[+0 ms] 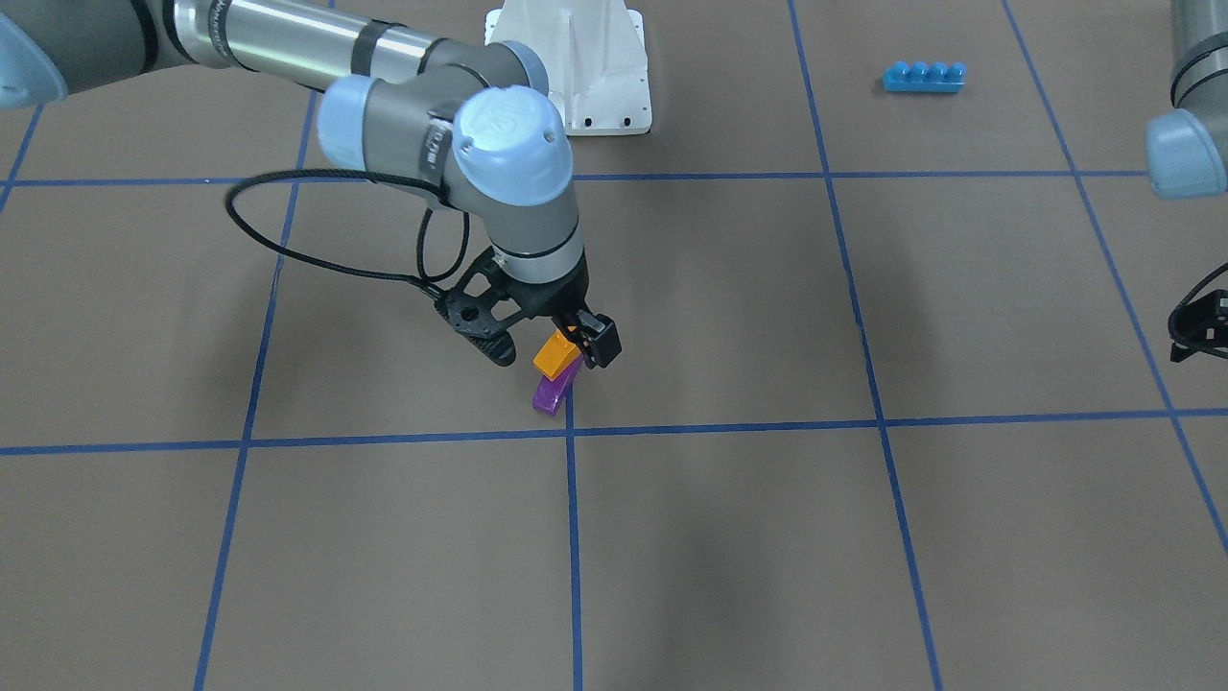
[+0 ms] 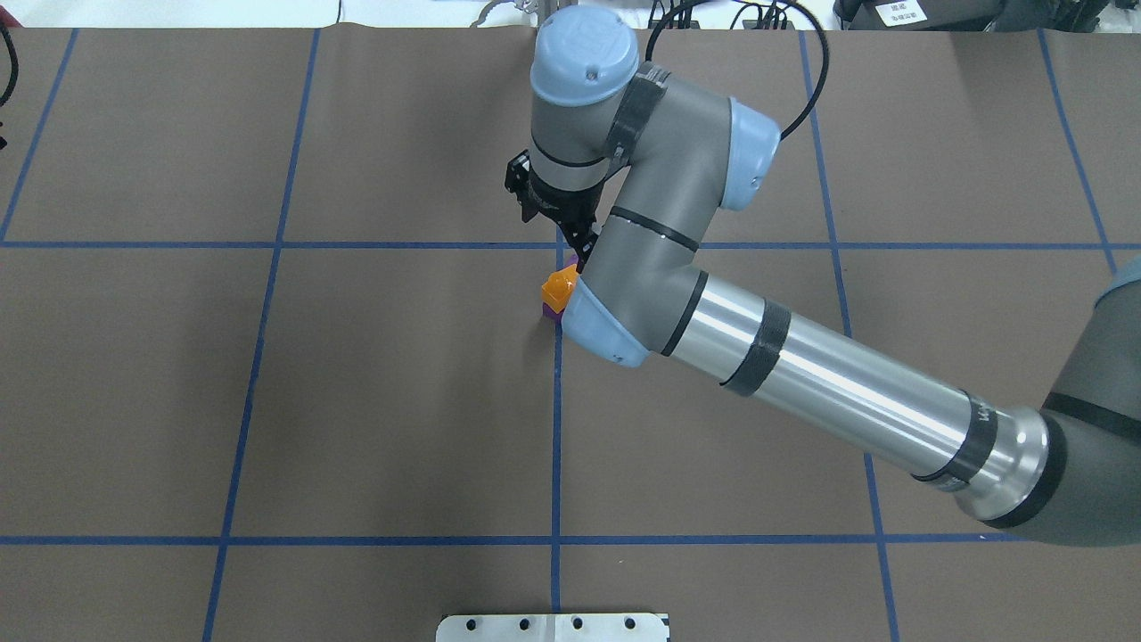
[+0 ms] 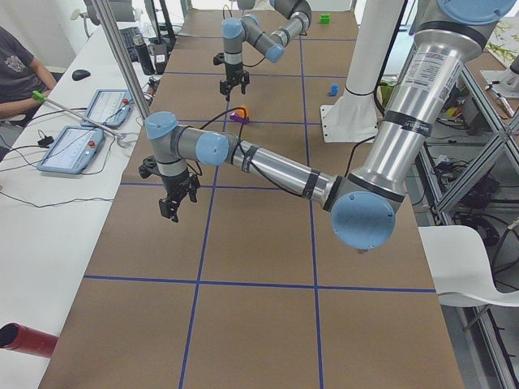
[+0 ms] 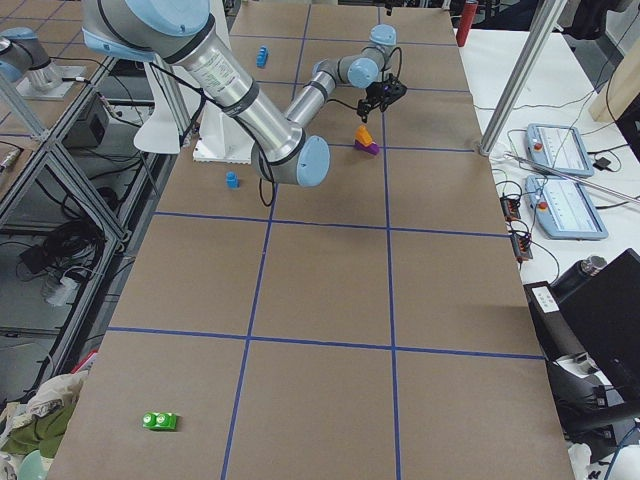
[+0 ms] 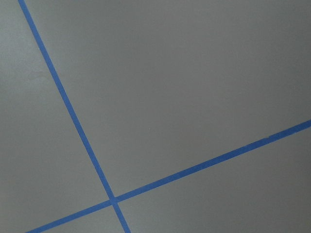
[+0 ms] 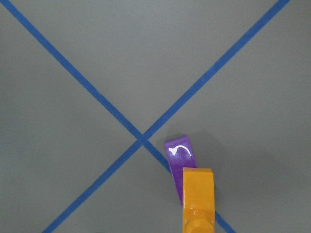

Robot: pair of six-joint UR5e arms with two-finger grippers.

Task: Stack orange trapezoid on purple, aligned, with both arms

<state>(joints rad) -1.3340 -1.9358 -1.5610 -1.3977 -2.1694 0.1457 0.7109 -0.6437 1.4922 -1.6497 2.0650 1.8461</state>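
The orange trapezoid (image 1: 554,356) rests on top of the purple block (image 1: 550,395) near a crossing of blue tape lines, tilted and turned a little off the purple's line. Both show in the right wrist view, orange (image 6: 198,199) over purple (image 6: 178,152). My right gripper (image 1: 545,345) hangs above them with its fingers spread apart, open; both fingertips are well above the orange block. In the overhead view the right arm covers part of the stack (image 2: 556,289). My left gripper (image 3: 176,207) is far off at the table's side, high over bare table, open and empty.
A long blue four-stud brick (image 1: 923,77) lies far back on the robot's left side. The white base (image 1: 576,67) stands behind the stack. A small blue block (image 4: 232,180) and a green block (image 4: 160,421) lie far away. Operators' tablets (image 4: 562,150) sit at the table edge.
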